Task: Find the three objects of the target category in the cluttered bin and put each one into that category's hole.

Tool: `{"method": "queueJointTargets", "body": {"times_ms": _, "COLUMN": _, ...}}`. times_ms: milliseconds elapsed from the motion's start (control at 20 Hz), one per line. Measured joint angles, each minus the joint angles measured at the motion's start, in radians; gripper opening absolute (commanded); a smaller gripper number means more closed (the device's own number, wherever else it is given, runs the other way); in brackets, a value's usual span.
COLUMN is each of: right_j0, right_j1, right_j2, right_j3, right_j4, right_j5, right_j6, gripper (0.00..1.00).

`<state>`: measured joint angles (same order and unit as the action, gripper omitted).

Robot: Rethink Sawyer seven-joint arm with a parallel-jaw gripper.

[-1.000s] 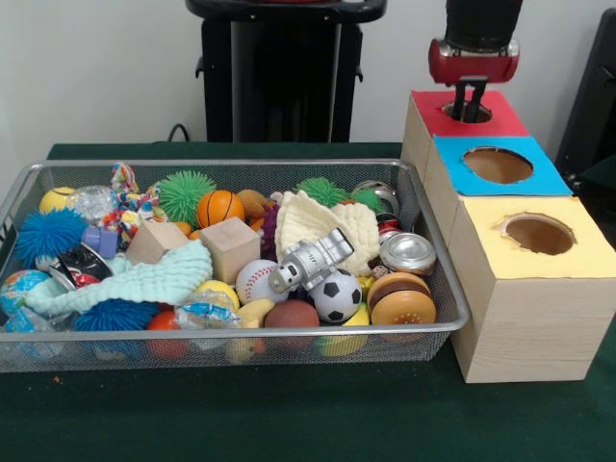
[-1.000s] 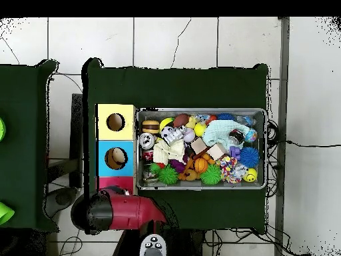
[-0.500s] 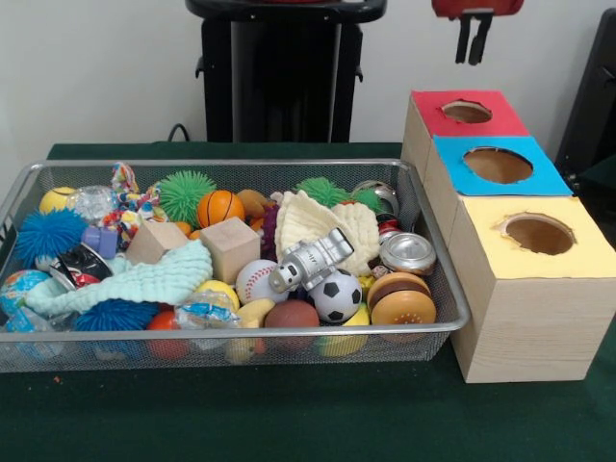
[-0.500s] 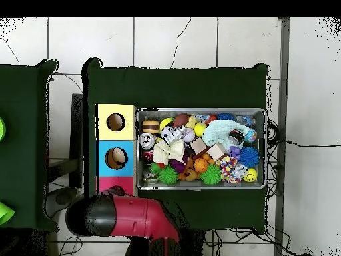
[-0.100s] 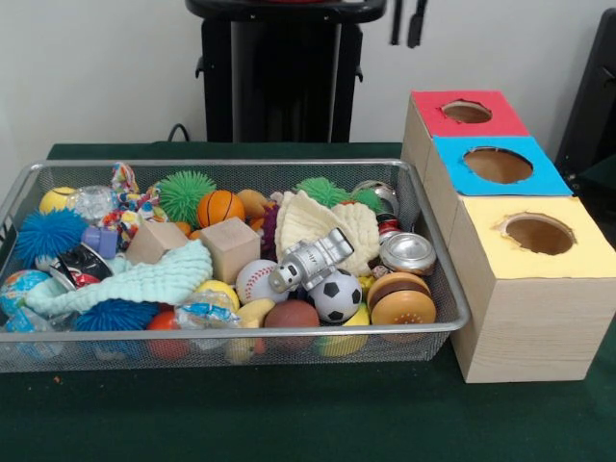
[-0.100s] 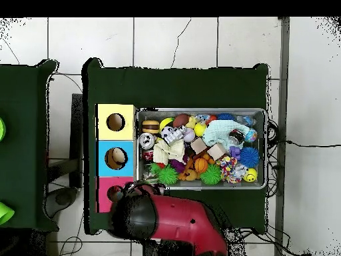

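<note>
- Gripper (image 5: 407, 21) high at the top edge of the front view, above and behind the wire bin (image 5: 438, 279); jaws slightly parted, holding nothing.
- Bin crammed with toys: soccer ball (image 5: 337, 295), baseball (image 5: 255, 280), mini basketball (image 5: 219, 207), silver robot figure (image 5: 310, 260), wooden cube (image 5: 230, 247).
- Beside it on the green surface (image 5: 289, 414), box with red hole (image 5: 467, 112), blue hole (image 5: 498, 165), yellow hole (image 5: 539, 234).

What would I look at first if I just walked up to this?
Probably the wire bin in the middle of the green table, heaped with toys: a silver robot lies on top beside a soccer ball and a baseball. To its right in the front view stand three wooden boxes with red, blue and yellow tops, each with a round hole.
</note>
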<state>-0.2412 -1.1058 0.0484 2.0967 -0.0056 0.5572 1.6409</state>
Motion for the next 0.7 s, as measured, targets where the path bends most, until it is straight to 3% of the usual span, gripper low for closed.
{"method": "queueJointTargets", "body": {"times_ms": 350, "right_j0": -0.238, "right_j1": -0.024, "right_j2": 0.133, "right_j3": -0.001, "right_j4": -0.075, "right_j5": -0.036, "right_j6": -0.042, "gripper": 1.00}}
{"method": "queueJointTargets", "body": {"times_ms": 700, "right_j0": -0.368, "right_j1": 0.006, "right_j2": 0.273, "right_j3": -0.015, "right_j4": -0.160, "right_j5": -0.036, "right_j6": -0.059, "gripper": 1.00}}
